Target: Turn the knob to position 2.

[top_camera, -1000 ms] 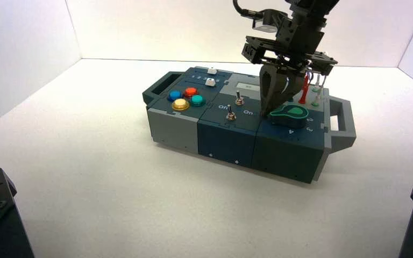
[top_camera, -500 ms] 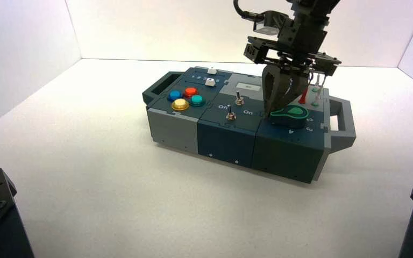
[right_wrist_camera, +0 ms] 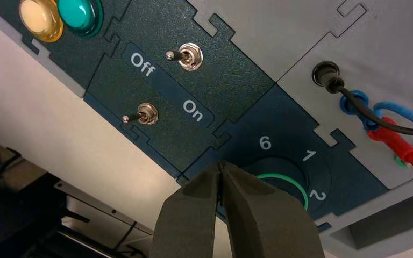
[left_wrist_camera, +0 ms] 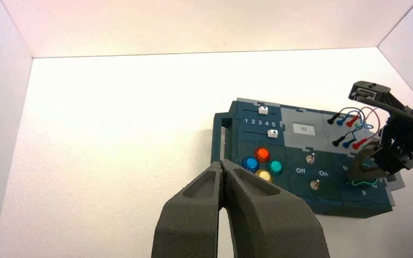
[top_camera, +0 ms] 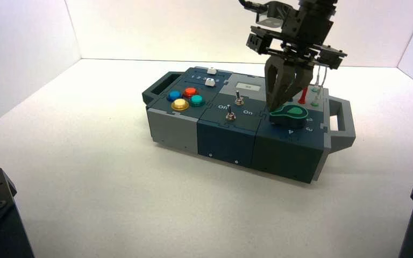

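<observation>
high view: box (top_camera: 231, 137) on white worktop (top_camera: 102, 177), dark blue and grey, a handle at each end.

item, the knob (top_camera: 289, 115): dark-green dial with brighter green teardrop pointer top, on the dark blue panel at the box's right end, front half; white dial digits printed around it.

item, position 2 (right_wrist_camera: 318, 195): white digit in the dial ring, read in right wrist view next to 1 (right_wrist_camera: 309, 156) and 6 (right_wrist_camera: 265, 143); the knob's green rim shows just beside it.

item, right claw (top_camera: 279, 103): hangs fingers-down just above the knob's left-rear edge, not gripping it; right wrist view shows the two fingertips pressed together, clenched on nothing.

item, left claw (left_wrist_camera: 224, 166): held back from the box, seen only in left wrist view, fingertips meeting, clenched and empty.

item, toggle switches, two: rear one (right_wrist_camera: 189, 56) and front one (right_wrist_camera: 146, 114), on the middle panel between "off" and "on" lettering, both levers leaning to the off side.

item, push buttons: blue (top_camera: 175, 95), red (top_camera: 191, 91), teal (top_camera: 197, 99), yellow (top_camera: 180, 104), clustered on the left panel.

item, wires (right_wrist_camera: 392, 131): red, blue and black leads plugged in behind the knob.
</observation>
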